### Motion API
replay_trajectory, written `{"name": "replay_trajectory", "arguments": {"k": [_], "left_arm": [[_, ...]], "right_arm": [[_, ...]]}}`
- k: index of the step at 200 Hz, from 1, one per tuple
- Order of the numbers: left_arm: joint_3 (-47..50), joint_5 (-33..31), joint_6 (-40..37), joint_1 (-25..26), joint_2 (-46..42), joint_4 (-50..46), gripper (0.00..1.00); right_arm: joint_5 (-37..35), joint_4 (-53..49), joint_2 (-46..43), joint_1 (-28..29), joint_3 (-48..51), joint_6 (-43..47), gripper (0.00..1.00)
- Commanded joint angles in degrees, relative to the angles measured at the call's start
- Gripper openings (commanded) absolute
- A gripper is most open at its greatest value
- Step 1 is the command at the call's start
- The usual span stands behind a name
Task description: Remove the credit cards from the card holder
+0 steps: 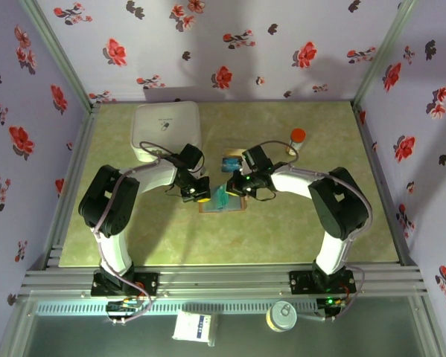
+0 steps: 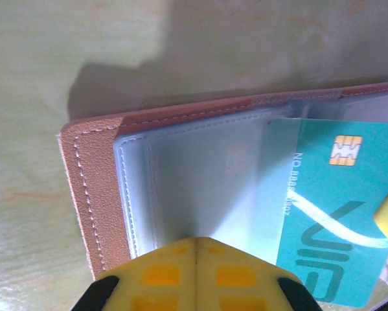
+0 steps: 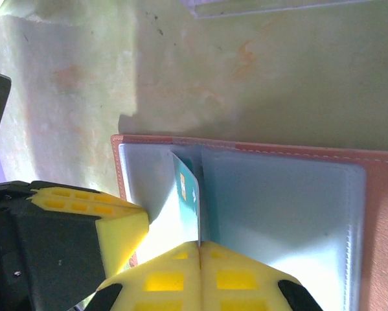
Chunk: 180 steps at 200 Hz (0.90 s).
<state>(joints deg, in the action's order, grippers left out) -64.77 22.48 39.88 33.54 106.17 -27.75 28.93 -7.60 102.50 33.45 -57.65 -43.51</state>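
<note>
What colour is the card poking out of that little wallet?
Teal card with a gold chip; left wrist view shows it best.

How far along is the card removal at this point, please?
Done: the card holder lies open, and a blue card seems to lie beyond it, already out. In hand: the right gripper pinches the teal card, partly withdrawn; the left gripper clamps the holder's edge. Left: pulling it free.
</note>
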Motion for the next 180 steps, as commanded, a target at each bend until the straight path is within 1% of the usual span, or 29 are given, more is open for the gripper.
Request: {"name": "replay_trajectory", "arguments": {"k": [1, 47, 116, 144, 180], "left_arm": [[-0.09, -1.30, -0.91, 0.39, 0.78, -2.49, 0.00], [-0.44, -1.12, -0.96, 0.39, 0.82, -2.57, 0.00], [0.00, -1.05, -1.03, 0.39, 0.81, -1.99, 0.00], [0.09, -1.03, -1.02, 0.39, 0.75, -1.87, 0.00], [0.18, -0.97, -1.13, 0.30, 0.82, -1.77, 0.00]], "right_arm": [[-4.03, -6.56, -1.95, -0.23, -0.57, 2.76, 0.06], [-6.04, -9.57, -2.04, 0.21, -2.59, 3.77, 0.06], [-9.33, -12.36, -0.59, 2.55, -5.84, 4.27, 0.07], [-9.47, -13.13, 0.61, 3.69, -7.14, 4.18, 0.08], [-9.20, -13.19, 0.80, 4.59, -7.38, 3.09, 0.13]]}}
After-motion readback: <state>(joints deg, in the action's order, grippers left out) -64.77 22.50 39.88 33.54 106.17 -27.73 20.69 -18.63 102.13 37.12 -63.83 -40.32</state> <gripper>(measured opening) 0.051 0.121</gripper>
